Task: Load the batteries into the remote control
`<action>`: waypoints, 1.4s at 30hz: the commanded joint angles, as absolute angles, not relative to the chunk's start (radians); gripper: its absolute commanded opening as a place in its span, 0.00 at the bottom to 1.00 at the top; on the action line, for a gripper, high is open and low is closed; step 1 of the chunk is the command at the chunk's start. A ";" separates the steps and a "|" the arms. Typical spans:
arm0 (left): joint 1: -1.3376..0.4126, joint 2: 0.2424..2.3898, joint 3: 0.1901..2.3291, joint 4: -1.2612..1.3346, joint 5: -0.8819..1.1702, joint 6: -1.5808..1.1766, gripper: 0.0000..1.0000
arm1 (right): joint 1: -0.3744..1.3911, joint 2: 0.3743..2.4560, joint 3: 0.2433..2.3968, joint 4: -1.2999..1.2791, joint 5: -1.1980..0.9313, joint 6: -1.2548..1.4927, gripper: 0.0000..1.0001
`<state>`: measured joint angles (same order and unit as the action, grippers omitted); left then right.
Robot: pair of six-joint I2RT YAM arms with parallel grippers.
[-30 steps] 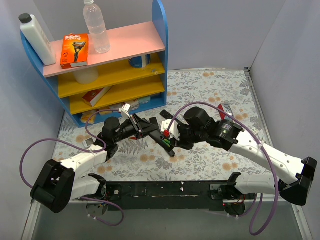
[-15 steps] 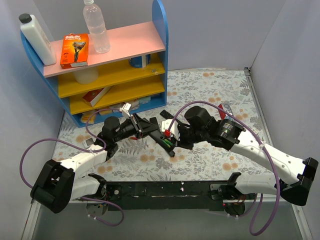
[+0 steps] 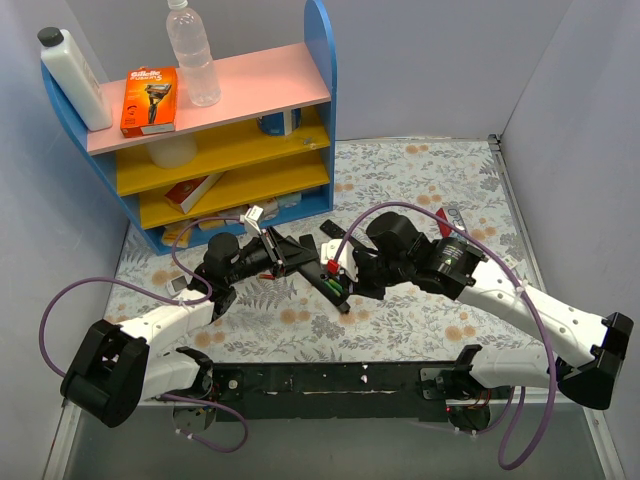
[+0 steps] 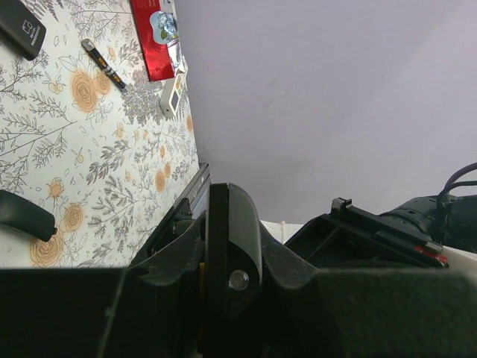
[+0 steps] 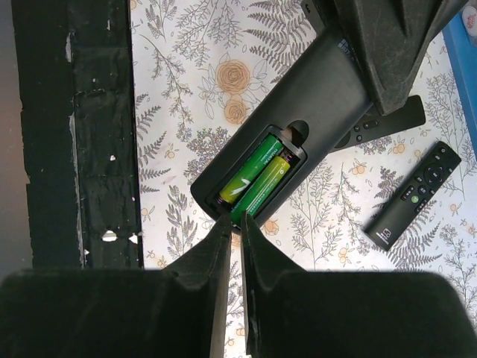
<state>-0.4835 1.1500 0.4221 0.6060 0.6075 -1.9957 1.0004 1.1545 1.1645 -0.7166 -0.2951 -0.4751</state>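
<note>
Where the remote [image 5: 320, 97] lies open — 2 green batteries [image 5: 257, 177], print unreadable

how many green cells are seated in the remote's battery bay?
2 batteries, side by side in the open bay of the remote: one on the left, the other on its right in the right wrist view. More may be hidden elsewhere.

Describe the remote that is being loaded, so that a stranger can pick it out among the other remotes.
On the flowered table before the blue shelf, find the left claw, which holds one black remote. Only this one has its back open, with two green batteries side by side inside; the short remote and the long remote nearby lie flat, buttons up.
</note>
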 commanded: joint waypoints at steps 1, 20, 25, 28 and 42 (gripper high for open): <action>-0.480 1.121 0.468 0.637 0.635 -1.993 0.00 | 0.997 1.164 1.201 -0.712 -0.305 -0.483 0.16; -0.483 1.121 0.471 0.687 0.649 -2.037 0.00 | 0.997 1.189 1.180 -0.649 -0.301 -0.479 0.14; -0.488 1.120 0.477 0.698 0.652 -2.054 0.00 | 0.997 1.195 1.161 -0.621 -0.265 -0.479 0.12; -0.489 1.120 0.479 0.704 0.657 -2.060 0.00 | 0.997 1.198 1.149 -0.609 -0.246 -0.483 0.11; -0.491 1.095 0.476 0.690 0.652 -2.042 0.00 | 0.997 1.253 1.123 -0.551 -0.225 -0.465 0.09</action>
<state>-0.4816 1.1500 0.4309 0.6357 0.6167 -1.9583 1.0008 1.2175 1.1473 -0.5663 -0.2581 -0.4747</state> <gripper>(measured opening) 0.191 0.084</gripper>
